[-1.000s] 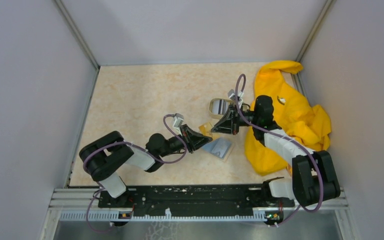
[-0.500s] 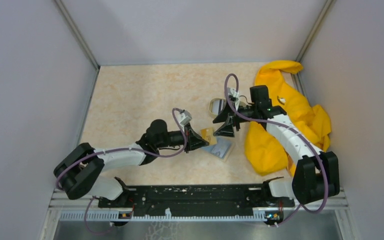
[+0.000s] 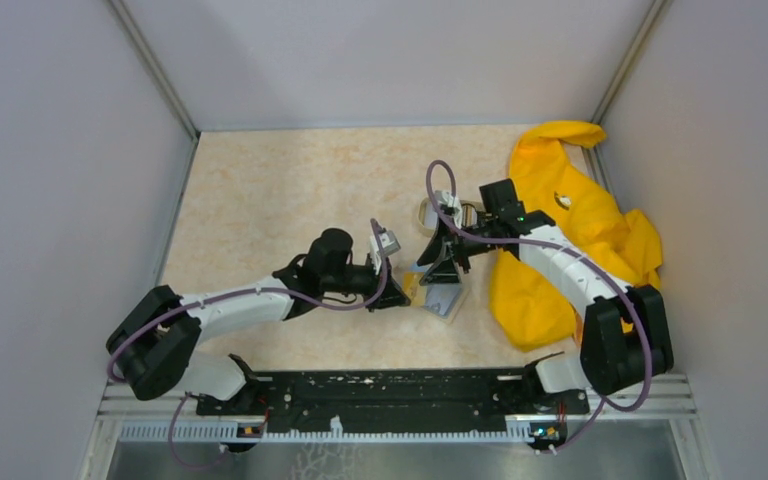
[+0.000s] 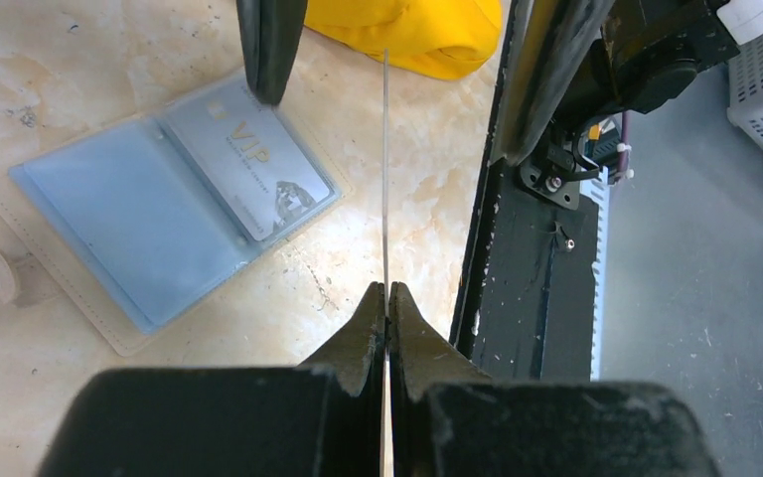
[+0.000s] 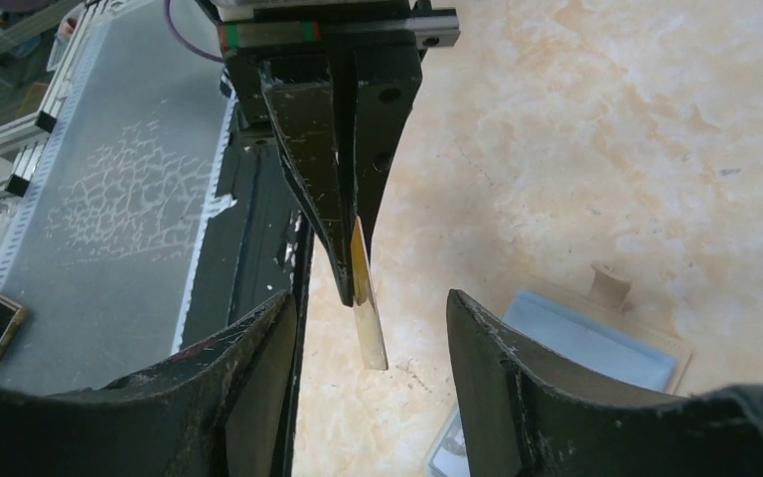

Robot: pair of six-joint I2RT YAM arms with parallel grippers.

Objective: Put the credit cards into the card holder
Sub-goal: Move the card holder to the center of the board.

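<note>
My left gripper [image 4: 387, 288] is shut on a thin gold credit card [image 4: 385, 169], seen edge-on and sticking out ahead of the tips. The tan card holder [image 4: 159, 214] lies open on the table with its light blue inside up, and a grey VIP card [image 4: 258, 169] sits in its right pocket. My right gripper [image 5: 368, 313] is open, its fingers [image 5: 517, 388] on either side of the gold card's [image 5: 368, 323] free end without touching it. From above, both grippers [image 3: 397, 290] [image 3: 443, 272] meet just over the card holder [image 3: 447, 298].
A big yellow cloth [image 3: 580, 230] lies bunched at the right, under the right arm. An oval beige dish [image 3: 425, 213] sits behind the right gripper, mostly hidden. Grey walls close in three sides. The black rail [image 4: 517, 298] runs along the near table edge.
My left arm has lowered a little, keeping the gold card over the card holder. My right gripper has opened to straddle the card.
</note>
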